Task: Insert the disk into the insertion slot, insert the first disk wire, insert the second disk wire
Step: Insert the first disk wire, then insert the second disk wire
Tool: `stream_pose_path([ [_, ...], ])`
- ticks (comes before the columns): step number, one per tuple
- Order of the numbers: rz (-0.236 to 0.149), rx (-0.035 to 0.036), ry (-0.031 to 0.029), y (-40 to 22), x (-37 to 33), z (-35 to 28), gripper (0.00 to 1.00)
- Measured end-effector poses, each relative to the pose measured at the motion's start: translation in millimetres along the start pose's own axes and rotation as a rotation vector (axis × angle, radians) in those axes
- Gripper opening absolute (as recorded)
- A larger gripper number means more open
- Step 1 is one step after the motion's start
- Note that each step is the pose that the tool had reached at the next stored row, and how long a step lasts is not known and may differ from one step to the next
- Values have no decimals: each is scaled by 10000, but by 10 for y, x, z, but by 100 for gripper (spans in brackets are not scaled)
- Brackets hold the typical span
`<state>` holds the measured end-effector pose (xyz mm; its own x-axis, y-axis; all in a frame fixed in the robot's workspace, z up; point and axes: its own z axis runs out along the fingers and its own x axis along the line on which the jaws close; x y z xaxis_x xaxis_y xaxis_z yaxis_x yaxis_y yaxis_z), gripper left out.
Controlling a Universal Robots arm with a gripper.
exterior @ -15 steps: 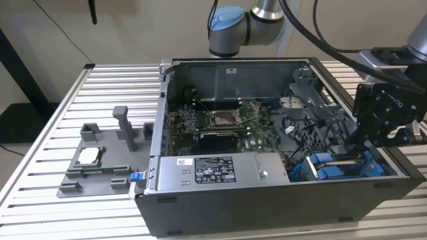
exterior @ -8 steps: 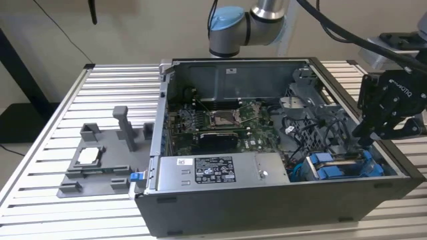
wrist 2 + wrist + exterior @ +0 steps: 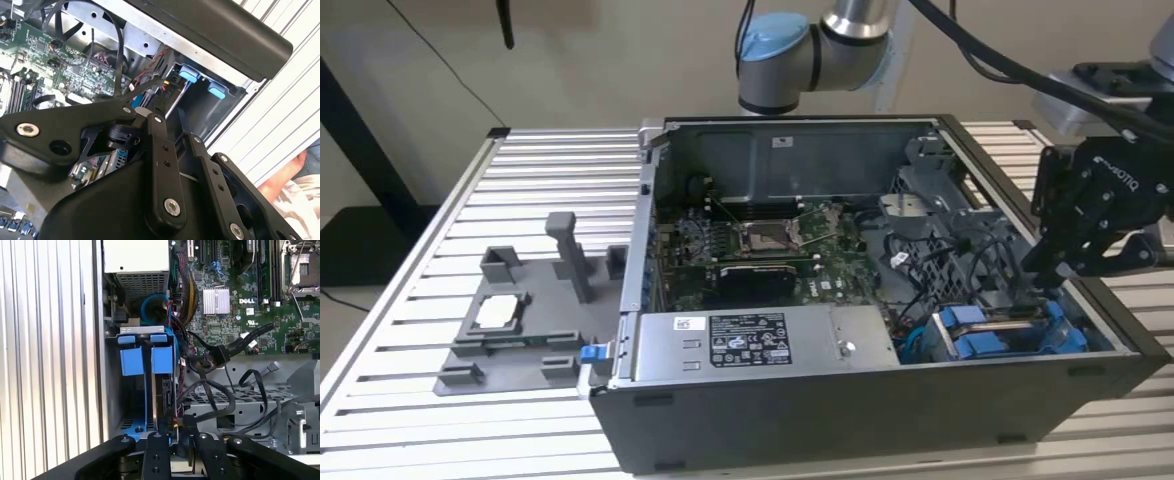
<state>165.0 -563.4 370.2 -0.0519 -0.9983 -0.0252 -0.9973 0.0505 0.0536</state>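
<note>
Looks like a robotics lab test cell: slatted aluminium worktop [image 3: 400, 330] with a robot arm [image 3: 801, 50] rising behind it, against a bare beige wall [image 3: 587, 60]. An open PC tower [image 3: 854, 410] lies on its side, motherboard [image 3: 774, 245] exposed. A grey parts fixture [image 3: 520, 330] sits just beside it.

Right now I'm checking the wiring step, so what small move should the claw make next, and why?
Probably a slight, slow press toward the silver-grey disk in its bright blue plastic carrier: it already sits in the bay of the black computer case, and the claw is at its wire end among black cables. Whether a plug is seated there, I cannot tell.
</note>
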Motion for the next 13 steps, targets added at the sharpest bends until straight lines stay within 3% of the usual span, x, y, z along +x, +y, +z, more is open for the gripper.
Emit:
stream_pose_path([
  [7,12,2,3,86,-38,-5,27],
  [13,9,81,-4,116,-50,-125,27],
])
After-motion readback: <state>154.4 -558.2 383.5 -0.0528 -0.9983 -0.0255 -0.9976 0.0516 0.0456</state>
